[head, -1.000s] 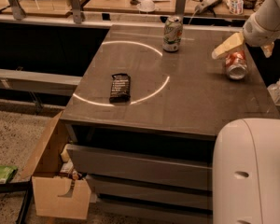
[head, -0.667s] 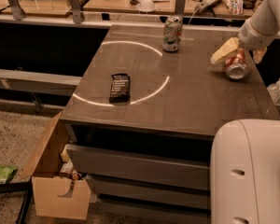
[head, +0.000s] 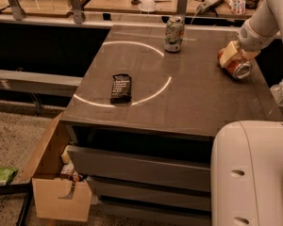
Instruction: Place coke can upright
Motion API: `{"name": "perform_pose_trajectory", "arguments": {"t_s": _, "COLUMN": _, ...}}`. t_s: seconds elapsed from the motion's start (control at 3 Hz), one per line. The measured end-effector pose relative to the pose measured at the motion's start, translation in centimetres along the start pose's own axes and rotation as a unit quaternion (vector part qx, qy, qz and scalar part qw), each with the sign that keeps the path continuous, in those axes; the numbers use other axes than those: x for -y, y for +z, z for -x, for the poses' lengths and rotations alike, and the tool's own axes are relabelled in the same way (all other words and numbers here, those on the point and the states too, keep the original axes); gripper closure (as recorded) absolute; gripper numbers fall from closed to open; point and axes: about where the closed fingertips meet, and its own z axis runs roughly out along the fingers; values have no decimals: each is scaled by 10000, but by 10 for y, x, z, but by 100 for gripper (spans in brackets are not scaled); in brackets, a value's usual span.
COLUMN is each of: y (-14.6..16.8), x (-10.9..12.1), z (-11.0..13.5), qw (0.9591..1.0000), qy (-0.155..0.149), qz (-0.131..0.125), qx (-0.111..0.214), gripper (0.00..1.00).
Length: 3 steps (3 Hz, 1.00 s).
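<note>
- Lying on its side near the right edge of the dark grey counter (head: 179,102) is the red aluminium coke can (head: 237,68), its silver top facing the camera.
- The cream claw (head: 231,55) is sitting over the can's middle; I cannot tell whether it is clamping it.
- A green-and-white can (head: 174,34) is standing upright at the back.
- A dark wrapped snack bar (head: 121,88) is lying flat to the left.

**Table layout from my console**

I see the red aluminium coke can (head: 239,68) lying on its side near the right edge of the dark flat-topped table (head: 188,107). The gripper (head: 231,55) is at the can's middle. The green-and-white can (head: 174,34) stands upright farther back, to the left. The black wrapped snack bar (head: 121,88) lies front-left. A brown cardboard box (head: 56,197) sits on the floor below the table's left corner.
</note>
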Motion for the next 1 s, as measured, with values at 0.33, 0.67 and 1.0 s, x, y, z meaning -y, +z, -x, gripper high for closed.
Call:
{"name": "perform_pose_trajectory", "arguments": {"t_s": 0.33, "y": -28, "x": -15, "z": 10, "qw": 9976, "qy": -673, "qz": -115, "qx": 95, "gripper": 88}}
{"name": "perform_pose_trajectory", "arguments": {"t_s": 0.67, "y": -79, "x": -32, "z": 24, "qw": 9847, "qy": -1650, "qz": -138, "qx": 547, "gripper": 100}}
{"name": "perform_pose_trajectory", "arguments": {"t_s": 1.0, "y": -118, "x": -50, "z": 39, "qw": 9551, "qy": -2600, "qz": 232, "qx": 1403, "gripper": 100}}
